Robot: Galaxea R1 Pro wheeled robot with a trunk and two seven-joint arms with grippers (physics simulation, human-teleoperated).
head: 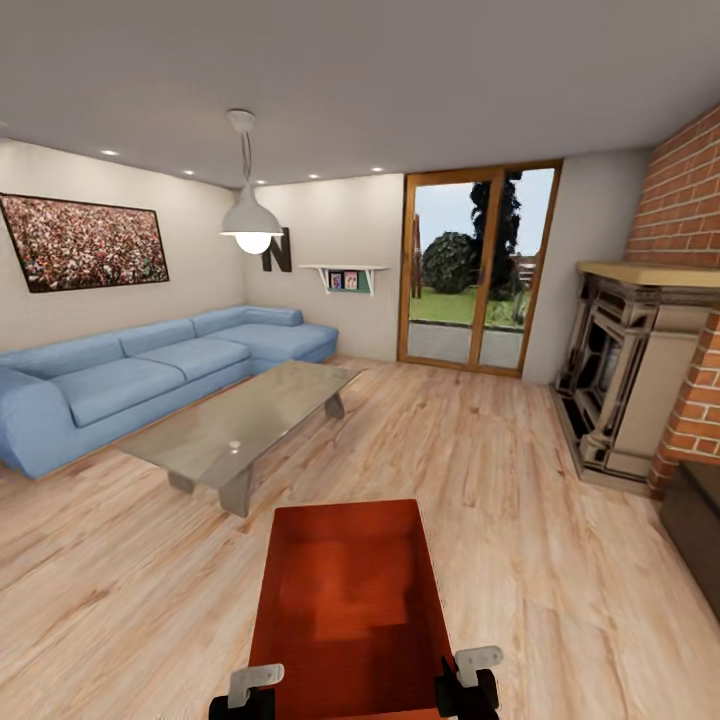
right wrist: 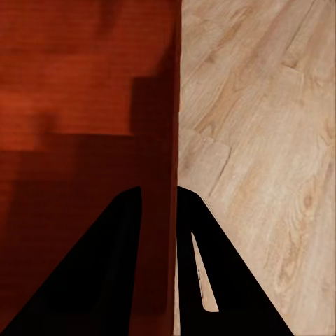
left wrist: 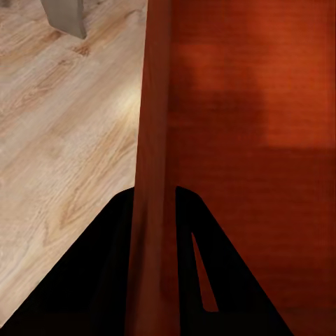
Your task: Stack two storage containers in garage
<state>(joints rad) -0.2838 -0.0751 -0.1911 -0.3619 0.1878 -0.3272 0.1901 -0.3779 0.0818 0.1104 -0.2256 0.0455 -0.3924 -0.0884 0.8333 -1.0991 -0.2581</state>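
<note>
I am in the living room, and an orange-red open-top storage container (head: 345,600) is held up low in front of me over the wood plank floor (head: 530,540). My left gripper (head: 245,695) is shut on its left wall near the close end. My right gripper (head: 468,680) is shut on its right wall. The left wrist view has the two dark fingers (left wrist: 84,280) straddling the thin wall of the container (left wrist: 266,140). Likewise in the right wrist view, the fingers (right wrist: 231,280) clamp the wall of the container (right wrist: 70,105) with plank floor beside it.
A glass coffee table (head: 245,420) stands just beyond the container, with a blue corner sofa (head: 130,375) behind it on the left. A brick fireplace (head: 625,370) and a dark low cabinet (head: 695,525) line the right. Glass doors (head: 470,270) are straight ahead.
</note>
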